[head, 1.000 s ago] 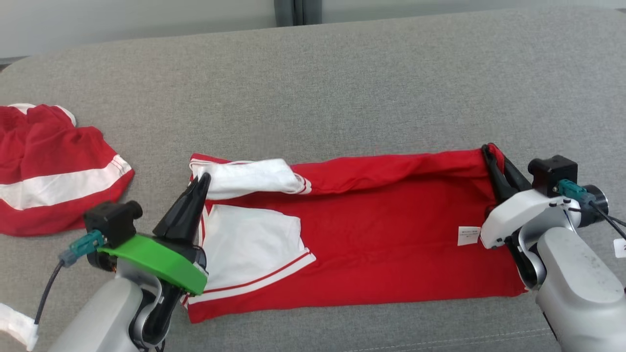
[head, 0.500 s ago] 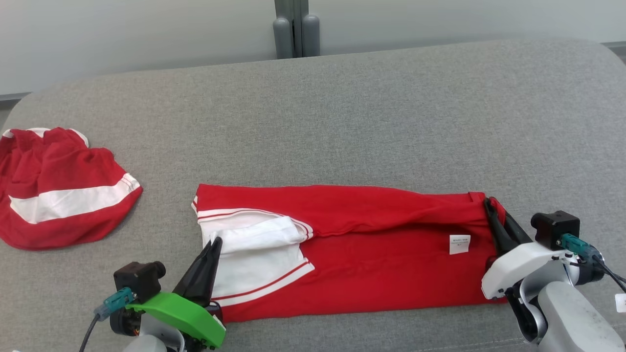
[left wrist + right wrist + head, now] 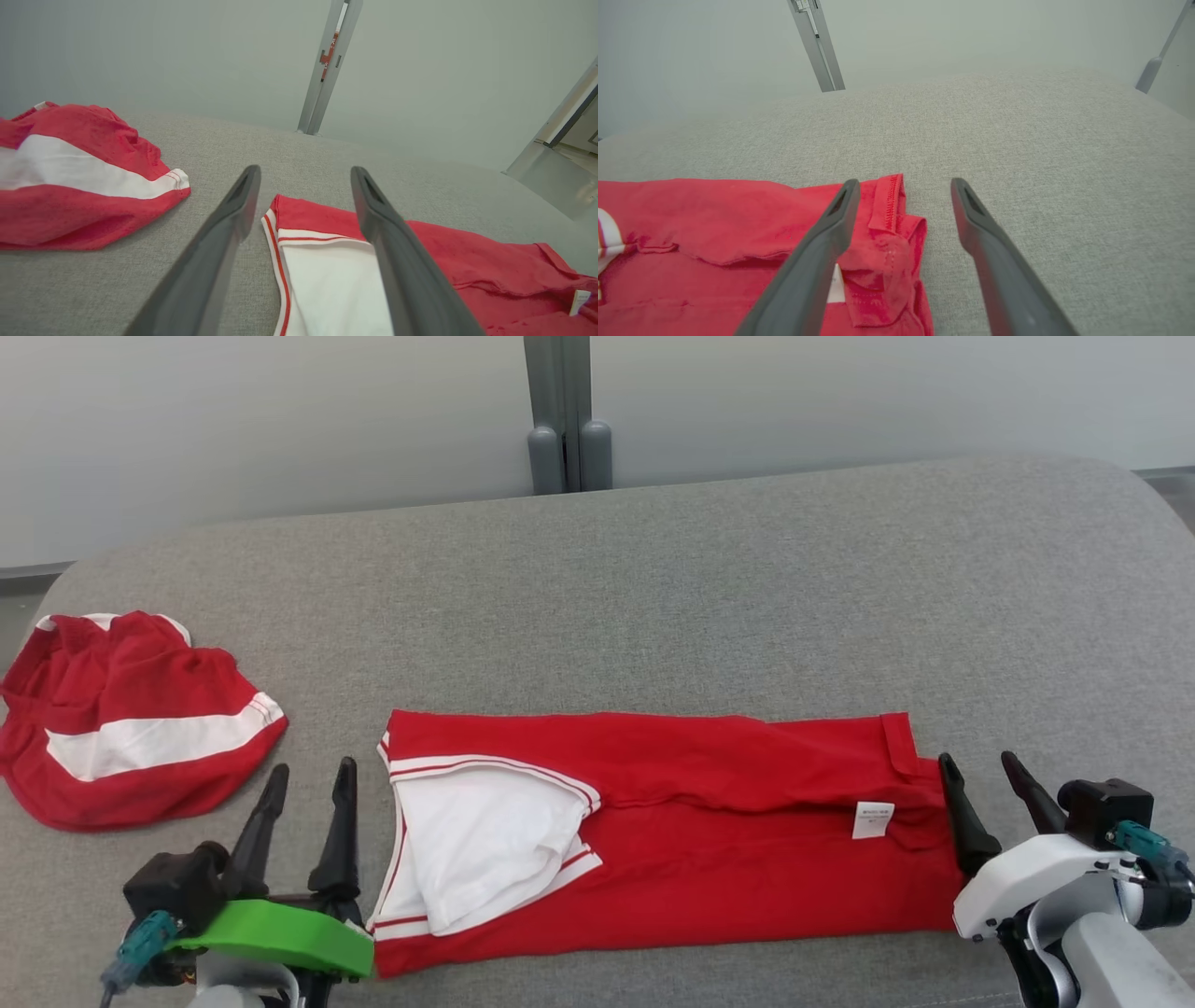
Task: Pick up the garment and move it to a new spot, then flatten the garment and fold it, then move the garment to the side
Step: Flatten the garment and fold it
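The garment (image 3: 728,859), red with a white sleeve and white trim, lies folded into a long flat strip on the grey cushion (image 3: 653,597). My left gripper (image 3: 313,767) stands open just left of its sleeve end, nothing between the fingers. In the left wrist view the left gripper (image 3: 303,170) frames the garment's corner (image 3: 317,221). My right gripper (image 3: 977,760) is open at the garment's right end, holding nothing. In the right wrist view the right gripper (image 3: 904,183) spans the hem corner of the garment (image 3: 714,224), whose white label (image 3: 874,819) shows near that end.
A second red garment with a white band (image 3: 131,728) lies crumpled at the cushion's left end, also in the left wrist view (image 3: 70,186). A grey post (image 3: 568,420) stands against the pale wall behind. The cushion's far half is bare grey fabric.
Both grippers have opened and let go of the garment's ends, and drawn back to the near side. The folded-over edge now lies flat. The head camera has tilted up.
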Controlling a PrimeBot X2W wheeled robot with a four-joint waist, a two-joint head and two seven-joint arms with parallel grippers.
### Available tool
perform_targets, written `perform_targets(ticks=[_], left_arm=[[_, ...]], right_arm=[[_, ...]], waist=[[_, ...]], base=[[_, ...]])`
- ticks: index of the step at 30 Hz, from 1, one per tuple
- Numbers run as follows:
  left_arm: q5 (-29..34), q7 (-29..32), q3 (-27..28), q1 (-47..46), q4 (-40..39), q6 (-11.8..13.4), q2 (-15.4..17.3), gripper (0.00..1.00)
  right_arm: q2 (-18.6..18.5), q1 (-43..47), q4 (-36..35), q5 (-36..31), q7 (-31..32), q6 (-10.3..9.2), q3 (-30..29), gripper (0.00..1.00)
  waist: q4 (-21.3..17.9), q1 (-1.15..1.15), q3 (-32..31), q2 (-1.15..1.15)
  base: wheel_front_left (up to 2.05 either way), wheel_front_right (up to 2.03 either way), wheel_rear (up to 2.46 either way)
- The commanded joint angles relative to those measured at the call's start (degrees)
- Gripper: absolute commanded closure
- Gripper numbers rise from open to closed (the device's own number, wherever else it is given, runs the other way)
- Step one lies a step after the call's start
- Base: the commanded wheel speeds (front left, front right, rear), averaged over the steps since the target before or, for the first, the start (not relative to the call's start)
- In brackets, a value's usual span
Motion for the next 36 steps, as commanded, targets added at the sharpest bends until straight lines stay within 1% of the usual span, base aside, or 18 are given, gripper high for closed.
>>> perform_targets(ticks=[1,5,7,11,15,19,20,21,22,23,26,29,34,36], left_arm=[[2.6,-0.1,2.3,1.3,-1.7,0.2,-0.7,0.00],[9.6,-0.1,8.2,3.0,-5.7,0.0,-3.0,0.00],[11.8,-0.1,11.3,3.9,-6.9,-0.3,-4.0,0.00],[15.0,-0.1,15.6,5.6,-7.1,-0.8,-5.1,0.00],[17.8,-0.1,18.2,6.8,-6.3,-1.1,-5.4,0.00],[20.3,-0.1,19.0,7.1,-5.7,-1.4,-5.9,0.00],[20.4,-0.1,19.1,7.1,-5.6,-1.4,-5.9,0.00],[20.6,-0.1,19.3,7.1,-5.5,-1.4,-6.0,0.00],[20.9,-0.1,19.5,7.0,-5.4,-1.4,-6.1,0.00],[21.2,-0.1,19.6,6.9,-5.3,-1.5,-6.2,0.00],[22.1,-0.1,19.8,6.8,-5.2,-1.5,-6.3,0.00],[22.6,-0.1,19.8,6.5,-4.9,-1.5,-6.4,0.00],[23.1,-0.1,19.4,7.7,-5.0,-1.6,-6.5,0.00],[23.3,-0.1,19.3,8.0,-5.2,-1.6,-6.5,0.00]], right_arm=[[-0.1,-0.4,1.4,0.1,-0.1,-0.09,0.2,0.00],[0.8,-1.9,6.7,0.1,-0.1,-0.10,0.5,0.00],[1.2,-2.8,9.5,-0.2,-0.1,-0.09,0.9,0.00],[2.2,-4.5,14.4,-0.2,-0.1,-0.10,0.9,0.00],[3.1,-5.7,18.8,0.7,-0.1,-0.09,0.7,0.00],[3.9,-6.0,21.8,1.6,-0.1,-0.09,1.6,0.00],[4.2,-6.1,22.3,1.9,-0.1,-0.09,2.1,0.40],[4.7,-6.2,22.8,2.4,-0.1,-0.09,2.7,0.66],[4.9,-6.2,23.0,2.9,0.0,-0.08,3.1,0.95],[5.0,-6.3,23.3,3.5,0.0,-0.08,3.6,1.00],[4.8,-6.6,24.2,5.1,0.0,-0.11,4.6,1.00],[3.8,-7.3,24.8,6.5,0.0,-0.12,5.1,1.00],[0.0,-6.7,24.0,8.2,-0.1,-0.12,3.2,1.00],[-2.0,-6.3,23.6,8.5,-0.1,-0.12,2.0,1.00]], waist=[[0.3,0.00,0.0,0.00],[0.9,0.00,0.1,0.00],[1.2,0.00,0.2,0.00],[1.6,0.00,0.5,0.00],[2.0,0.00,0.5,0.00],[2.6,0.00,0.6,0.00],[2.8,0.00,0.6,0.00],[2.9,0.00,0.6,0.00],[2.9,0.00,0.6,0.00],[3.0,0.00,0.6,0.00],[3.0,0.00,0.5,0.00],[3.0,0.00,0.1,0.00],[2.8,0.00,-1.5,0.00],[2.7,0.00,-1.9,0.00]], base=[[0.00,0.00,0.00],[0.00,0.00,0.00],[0.00,0.00,0.00],[0.00,0.00,0.00],[0.00,0.00,0.00],[0.00,0.00,0.00],[0.00,0.00,0.00],[0.00,0.00,0.00],[0.00,0.00,0.00],[0.00,0.00,0.00],[0.00,0.00,0.00],[0.00,0.00,0.00],[0.00,0.00,0.00],[0.00,0.00,0.00]])
